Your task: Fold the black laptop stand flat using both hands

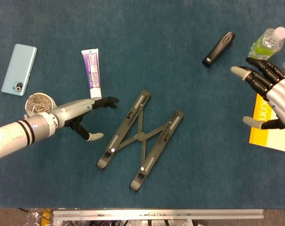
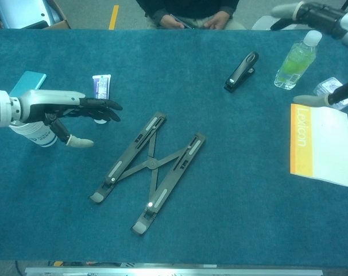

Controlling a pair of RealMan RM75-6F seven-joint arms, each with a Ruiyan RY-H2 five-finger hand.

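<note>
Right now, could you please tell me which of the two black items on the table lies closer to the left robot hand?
The laptop stand, lying flat just beside the left robot hand; the stapler lies far across the table.

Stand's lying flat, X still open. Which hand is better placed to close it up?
Left. The left hand hovers open just beside the stand; the right hand is far off over the book.

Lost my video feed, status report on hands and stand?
Left hand open, clear of stand. Right hand open, far right. Black X-frame laptop stand flat on blue cloth. Nothing obstructing.
</note>
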